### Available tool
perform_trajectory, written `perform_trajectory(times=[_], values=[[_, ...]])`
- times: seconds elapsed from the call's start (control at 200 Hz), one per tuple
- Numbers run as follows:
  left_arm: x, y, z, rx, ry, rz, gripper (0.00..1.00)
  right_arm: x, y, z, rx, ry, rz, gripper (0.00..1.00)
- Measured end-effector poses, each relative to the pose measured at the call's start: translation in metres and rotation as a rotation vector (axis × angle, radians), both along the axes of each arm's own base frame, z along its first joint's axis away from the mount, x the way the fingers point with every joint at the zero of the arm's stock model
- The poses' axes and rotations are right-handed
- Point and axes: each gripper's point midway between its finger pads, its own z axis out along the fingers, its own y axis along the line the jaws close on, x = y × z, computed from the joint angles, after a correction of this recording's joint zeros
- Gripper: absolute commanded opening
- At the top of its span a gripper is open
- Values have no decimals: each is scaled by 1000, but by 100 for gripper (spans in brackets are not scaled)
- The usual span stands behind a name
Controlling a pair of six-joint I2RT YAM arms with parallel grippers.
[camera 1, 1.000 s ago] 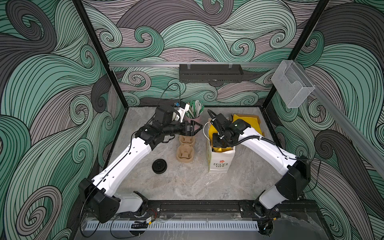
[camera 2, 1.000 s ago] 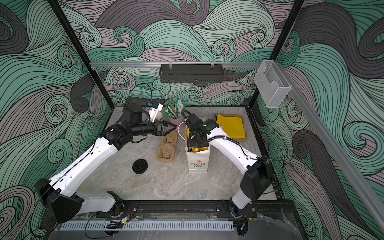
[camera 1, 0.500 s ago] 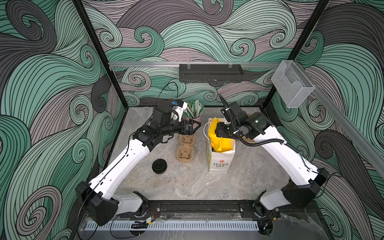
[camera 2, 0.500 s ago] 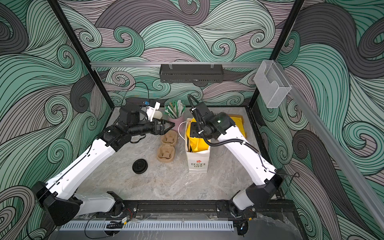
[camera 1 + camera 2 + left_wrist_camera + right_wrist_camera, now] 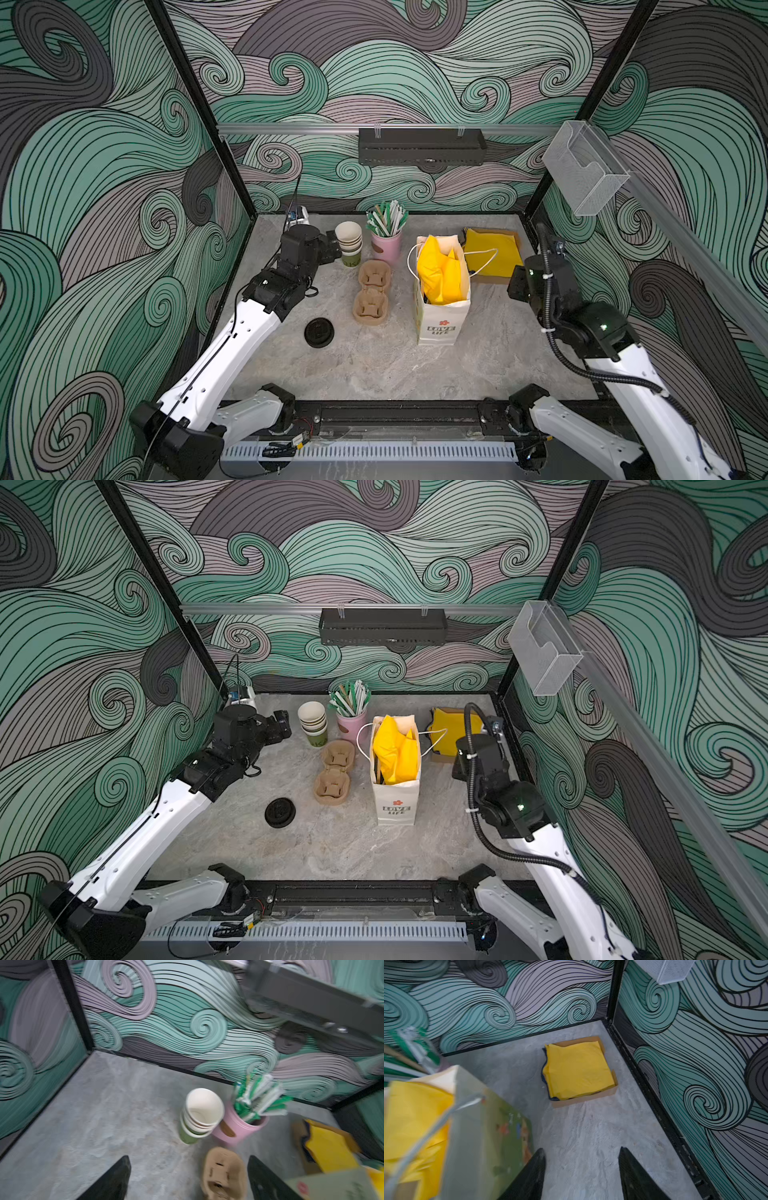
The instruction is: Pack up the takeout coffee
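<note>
The takeout coffee is hidden in every view. A white paper bag [image 5: 442, 328] stands upright mid-table with yellow tissue [image 5: 438, 270] filling its open mouth. My right gripper [image 5: 581, 1149] hangs open and empty over bare table to the right of the bag [image 5: 483, 1126]; in a top view its wrist [image 5: 540, 282] covers the fingers. My left gripper [image 5: 188, 1157] is open and empty, just left of a stack of empty olive-green cups [image 5: 349, 245] [image 5: 199, 1115]. A black lid [image 5: 319, 332] lies flat on the table.
A brown two-cup pulp carrier lies between the cups and the bag. A pink cup of straws [image 5: 386, 247] stands against the cup stack. A cardboard tray of yellow napkins [image 5: 492, 253] sits at the back right, near the side wall.
My right gripper came up out of the bag, opened, and pulled back to the right. My left gripper drew back left from over the carrier to beside the cup stack.
</note>
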Motion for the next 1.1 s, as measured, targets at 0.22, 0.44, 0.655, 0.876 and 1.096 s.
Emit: perform_trajectory(times=[0.22,0.44,0.655,0.876,1.096], values=[[12,88,-82,186,154,238,95,6,-51,-128,-49,75,-105,64],[2,123,-149,258,238,249,97,32,-35,-191,9,64,46,71],[-12,136,-203,257,240,212,97,70,-14,-206,15,-41,194,70],[4,133,-215,217,176,164,98,118,-8,-222,42,-107,281,84],[29,117,-233,179,113,73,99,136,-14,-198,32,-188,255,99]])
